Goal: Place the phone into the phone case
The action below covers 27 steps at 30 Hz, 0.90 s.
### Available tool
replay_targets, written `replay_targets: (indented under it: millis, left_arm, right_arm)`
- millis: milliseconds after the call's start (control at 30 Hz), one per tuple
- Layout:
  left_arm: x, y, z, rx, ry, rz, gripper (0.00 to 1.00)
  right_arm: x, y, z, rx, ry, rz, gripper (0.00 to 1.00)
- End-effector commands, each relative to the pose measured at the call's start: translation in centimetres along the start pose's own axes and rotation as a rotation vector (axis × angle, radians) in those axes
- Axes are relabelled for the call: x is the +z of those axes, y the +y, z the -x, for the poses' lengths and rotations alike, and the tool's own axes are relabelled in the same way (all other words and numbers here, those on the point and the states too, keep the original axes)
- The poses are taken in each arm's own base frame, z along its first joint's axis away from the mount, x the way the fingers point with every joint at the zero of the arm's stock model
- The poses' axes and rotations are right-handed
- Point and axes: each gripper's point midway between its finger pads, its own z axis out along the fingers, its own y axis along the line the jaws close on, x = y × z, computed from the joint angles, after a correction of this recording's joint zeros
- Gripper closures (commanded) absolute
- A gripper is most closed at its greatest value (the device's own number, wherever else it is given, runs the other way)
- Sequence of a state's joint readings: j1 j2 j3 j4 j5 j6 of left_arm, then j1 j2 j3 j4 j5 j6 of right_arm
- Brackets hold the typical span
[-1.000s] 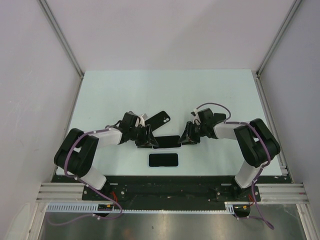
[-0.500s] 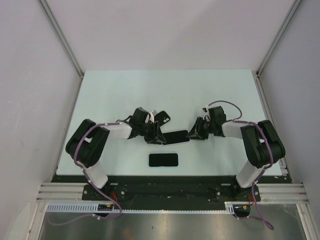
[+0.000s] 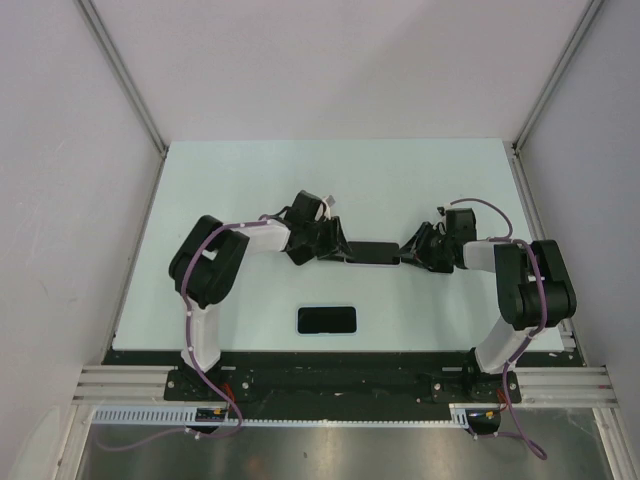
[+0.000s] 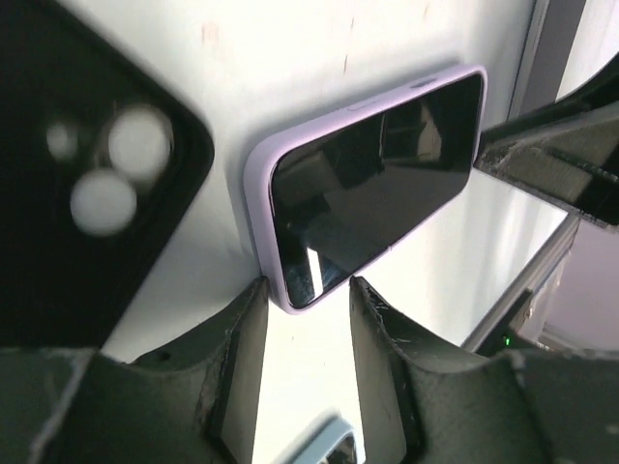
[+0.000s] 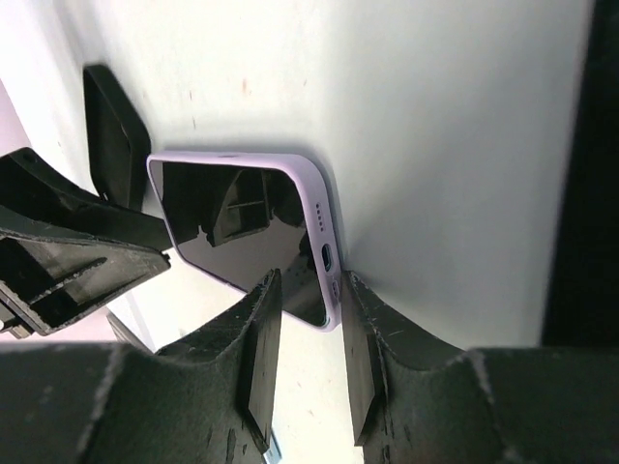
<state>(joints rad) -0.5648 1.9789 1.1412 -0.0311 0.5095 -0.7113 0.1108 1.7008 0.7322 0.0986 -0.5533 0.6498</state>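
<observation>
Farther up the tabletop, you're now carrying the lilac-edged phone, left jaws and right jaws each pinching an end; the black case is lying just beside it, so seating is getting closer.

One lilac-cased phone, one other phone, two black cases.

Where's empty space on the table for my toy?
The far strip of the table, beyond the phone, is bare. The middle is crowded: the left claw and right claw grip the phone, a black case beside it.
</observation>
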Motion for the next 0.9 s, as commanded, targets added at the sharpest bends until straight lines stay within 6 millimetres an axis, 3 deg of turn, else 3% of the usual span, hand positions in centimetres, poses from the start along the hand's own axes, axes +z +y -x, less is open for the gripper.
replay_targets:
  millis: [0,33,100,133,167,267,367,467,500,567,600,633,700,733,800,867]
  left_arm:
    - [1.9,-6.9,4.5,0.083,-0.108,-0.162,0.57]
    - [2.7,-6.5,4.9,0.076,-0.106,-0.154,0.57]
    - [2.9,-8.1,6.7,0.097,-0.129,-0.189,0.56]
    - [3.9,-7.5,6.9,0.086,-0.118,-0.18,0.56]
    - [3.8,-8.7,8.2,0.099,-0.138,-0.202,0.56]
    - [4.8,-9.4,10.0,0.096,-0.14,-0.235,0.56]
    - [4.9,-10.1,11.0,0.118,-0.151,-0.253,0.55]
    - [4.1,-9.0,11.7,0.123,-0.184,-0.221,0.52]
    - [3.0,-9.5,12.2,0.137,-0.21,-0.218,0.52]
    - [2.1,-7.9,12.5,0.151,-0.24,-0.17,0.45]
    - [0.3,-8.9,13.0,0.178,-0.274,-0.175,0.41]
    - [-0.4,-7.4,12.8,0.186,-0.286,-0.139,0.36]
    - [-3.5,-8.0,13.7,0.227,-0.367,-0.108,0.32]
    - [-4.3,-6.6,13.1,0.246,-0.371,-0.065,0.3]
    - [-6.2,-5.1,13.5,0.263,-0.422,0.04,0.27]
    - [-8.7,-4.2,12.7,0.324,-0.432,0.129,0.25]
  right_arm:
    - [0.9,2.8,1.0,0.03,0.012,0.138,0.65]
    - [1.0,3.3,2.1,0.023,-0.005,0.147,0.66]
    - [1.3,3.0,3.3,0.027,-0.028,0.135,0.65]
    - [1.4,3.4,4.2,0.02,-0.047,0.137,0.65]
    - [1.6,3.5,4.8,0.019,-0.055,0.137,0.65]
    - [2.2,4.0,6.2,0.011,-0.065,0.141,0.65]
    - [2.3,4.3,7.1,0.005,-0.085,0.133,0.64]
    - [1.6,4.5,7.6,-0.016,-0.108,0.107,0.6]
    - [1.3,4.5,7.7,-0.023,-0.117,0.095,0.55]
    - [0.0,4.9,8.1,-0.057,-0.148,0.07,0.48]
    - [-0.4,5.1,8.2,-0.068,-0.155,0.063,0.43]
    - [-0.9,5.0,8.2,-0.081,-0.165,0.044,0.42]
    - [-2.6,6.3,8.5,-0.107,-0.196,0.05,0.39]
    - [-3.1,6.1,8.3,-0.1,-0.196,0.024,0.39]
    - [-4.7,7.4,8.3,-0.131,-0.223,0.036,0.37]
    - [-5.8,8.3,7.8,-0.148,-0.229,0.036,0.37]
